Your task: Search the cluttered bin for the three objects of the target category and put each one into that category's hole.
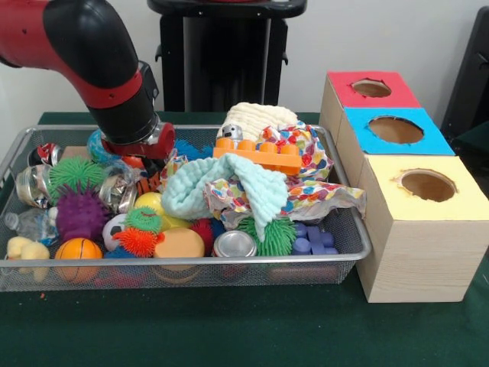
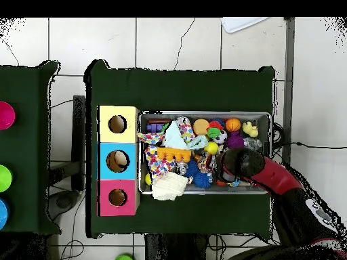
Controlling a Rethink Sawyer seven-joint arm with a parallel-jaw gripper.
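Note:
The wire mesh bin (image 1: 252,261) fills the left and middle of the front view, packed with toys; it also shows in the overhead view (image 2: 203,114). My gripper (image 1: 149,164) is lowered into the bin's far left part, deep in the clutter, and the arm hides it from above. An orange plush with black stripes (image 1: 155,180) lies right at the gripper. A pale yellow plush (image 1: 27,251) lies in the bin's near left corner, and shows from above (image 2: 251,128). The tan-orange plush is hidden. The red-surround hole (image 1: 371,88) tops the far end of the wooden box (image 1: 412,252), right of the bin.
The blue-surround hole (image 1: 395,130) and the yellow-surround hole (image 1: 428,185) sit nearer on the same box. A mint cloth (image 1: 206,191), a dotted cloth (image 1: 306,164) and an orange brick (image 1: 257,155) pile up mid-bin. Spiky balls (image 1: 80,214) and a basketball (image 1: 78,251) lie near the arm.

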